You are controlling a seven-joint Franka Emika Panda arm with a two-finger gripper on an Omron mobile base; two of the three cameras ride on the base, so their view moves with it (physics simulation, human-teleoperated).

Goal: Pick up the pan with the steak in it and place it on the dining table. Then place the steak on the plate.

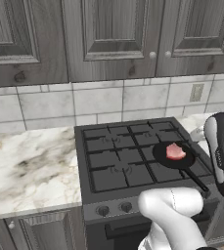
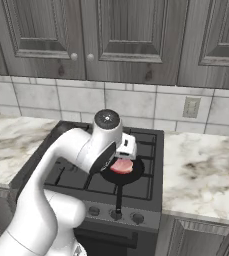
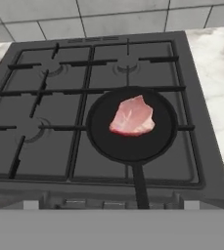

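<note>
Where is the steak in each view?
Left base view: steak right of centre, in the pan.
Right base view: centre, beside the hand, in the pan.
Hand view: centre, in the pan.
Shared landmark: the pan's handle, pointing toward the stove front.

I see a stove set into the worktop, with worktop on both its left and right sides. A tiled wall stands behind the stove and worktop, and cabinets hang above the wall. The pan sits on the stove's front right burner, with its handle pointing toward the stove's front edge. The steak lies in the pan, near its middle. A row of knobs runs along the stove's front face, below the pan handle. An outlet is on the wall behind the worktop to the right of the stove.
</note>
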